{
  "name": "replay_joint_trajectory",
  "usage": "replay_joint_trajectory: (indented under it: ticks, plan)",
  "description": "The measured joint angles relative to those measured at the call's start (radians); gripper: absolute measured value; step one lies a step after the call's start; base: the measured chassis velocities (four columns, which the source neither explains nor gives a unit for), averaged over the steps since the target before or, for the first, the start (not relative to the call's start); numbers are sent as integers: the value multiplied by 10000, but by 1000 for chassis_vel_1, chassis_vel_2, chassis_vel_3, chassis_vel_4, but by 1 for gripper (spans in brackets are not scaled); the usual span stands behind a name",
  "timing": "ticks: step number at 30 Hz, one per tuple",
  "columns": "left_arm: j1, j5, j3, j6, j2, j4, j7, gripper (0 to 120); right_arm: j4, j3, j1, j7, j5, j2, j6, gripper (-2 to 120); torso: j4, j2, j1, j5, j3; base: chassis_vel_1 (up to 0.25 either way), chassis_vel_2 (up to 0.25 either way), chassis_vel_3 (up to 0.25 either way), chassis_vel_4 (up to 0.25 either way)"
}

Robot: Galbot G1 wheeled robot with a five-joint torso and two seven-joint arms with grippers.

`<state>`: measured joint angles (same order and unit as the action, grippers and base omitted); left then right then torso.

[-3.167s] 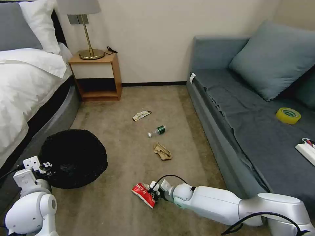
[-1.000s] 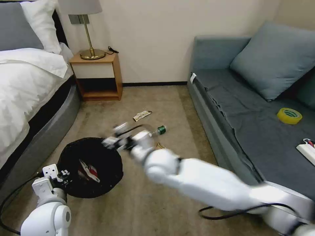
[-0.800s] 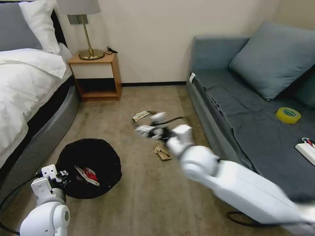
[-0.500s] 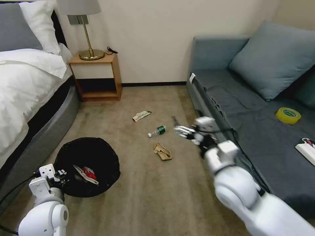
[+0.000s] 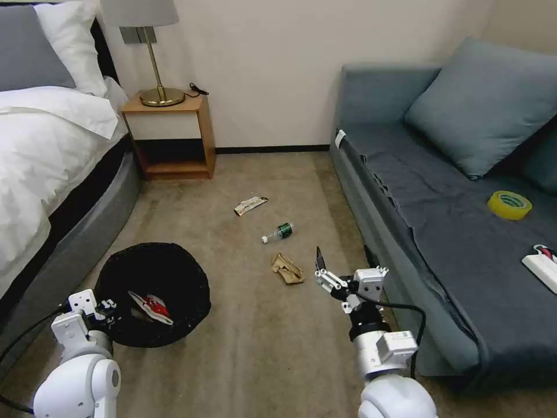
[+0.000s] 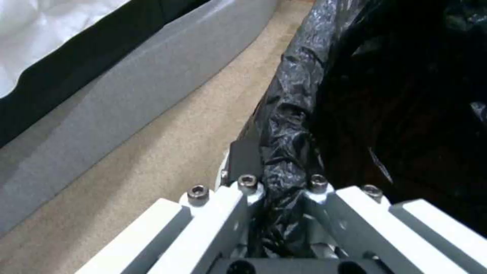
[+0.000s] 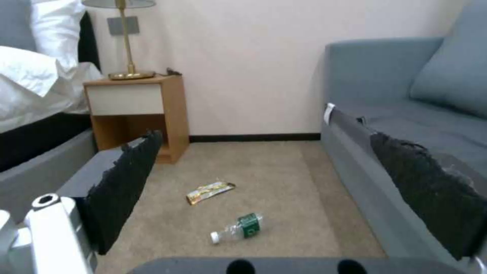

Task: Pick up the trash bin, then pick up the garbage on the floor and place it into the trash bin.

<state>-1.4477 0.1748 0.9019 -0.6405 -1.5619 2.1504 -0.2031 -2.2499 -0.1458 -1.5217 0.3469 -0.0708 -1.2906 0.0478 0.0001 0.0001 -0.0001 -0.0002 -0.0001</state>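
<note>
Left end effector point(image 6: 276, 190) clamped on the black-bagged rim of the trash bin point(image 5: 152, 293) at lower left of the head view; right end effector point(image 5: 339, 278) spread wide and empty at lower centre.

Red-and-white wrapper point(image 5: 152, 307) lying inside the bin. Tan paper point(image 5: 286, 269) just left of the right fingers, apart from them; bottle point(image 5: 278, 231) and flat wrapper point(image 5: 250, 204) farther up on open carpet. Sofa edge point(image 5: 371, 232) close along the right, bed base point(image 5: 87, 226) along the left, bare floor between.
</note>
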Motion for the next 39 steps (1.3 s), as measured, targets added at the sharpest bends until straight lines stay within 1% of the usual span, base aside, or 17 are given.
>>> replay_joint_trajectory:
  ticks: [6, 9, 30, 34, 37, 38, 39]
  plan:
    - [-24, 5, 1, 9, -39, 11, 0, 2, 89, 5, 168, -94, -103, 136, 9, 100, 0, 0, -1, 1, -1, -47, 41, 36, -47]
    - [-36, 9, 11, 15, -41, 34, 1, 2, 153, 50, 234, -142, -129, 161, 26, 100, 0, 0, 0, 1, 1, -164, 130, 141, -157]
    - [2, 24, 68, 78, -74, -64, 7, 2, 524, 155, 715, -303, -456, 475, 228, 100, -1, -1, 1, 2, 1, -186, 181, 189, -189]
    - [14, 51, 90, 86, -61, -83, 6, 2, 706, 271, 996, -317, -545, 624, 367, 100, -2, -1, 2, 1, 2, -155, 140, 173, -178]
    - [26, 111, 132, 87, -11, -119, 10, 2, 1213, 518, 1683, -353, -782, 979, 699, 100, -3, -2, 3, 1, 3, -64, 86, 56, -72]
    - [26, 111, 132, 87, -11, -119, 10, 2, 1213, 518, 1683, -353, -782, 979, 699, 100, -3, -2, 3, 1, 3, -7, 50, 28, -13]
    - [24, 126, 151, 86, 3, -129, 9, 2, 1477, 698, 2073, -411, -904, 1230, 872, 100, -2, -2, 1, 3, 2, 0, 0, 0, 0]
